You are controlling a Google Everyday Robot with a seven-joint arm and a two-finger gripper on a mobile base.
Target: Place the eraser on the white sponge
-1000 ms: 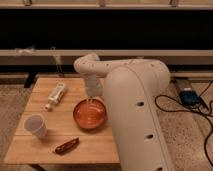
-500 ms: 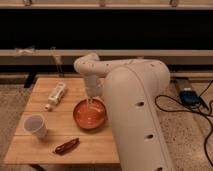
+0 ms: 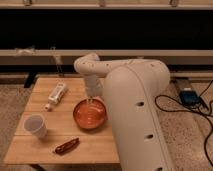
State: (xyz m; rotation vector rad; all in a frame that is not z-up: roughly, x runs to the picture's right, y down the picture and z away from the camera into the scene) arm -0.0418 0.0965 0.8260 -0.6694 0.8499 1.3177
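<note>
The eraser and the white sponge do not show; they are hidden or out of view. My gripper [image 3: 91, 101] hangs from the white arm over the far rim of the orange bowl [image 3: 90, 115], which stands on the wooden table [image 3: 35, 150] near its right side. The big white arm covers the table's right part.
A white tube-shaped bottle [image 3: 56, 94] lies at the table's back left. A white cup [image 3: 36, 126] stands at the left front. A reddish-brown oblong wrapper-like thing [image 3: 66, 145] lies near the front edge. Black cables and a blue box [image 3: 189, 96] lie on the floor to the right.
</note>
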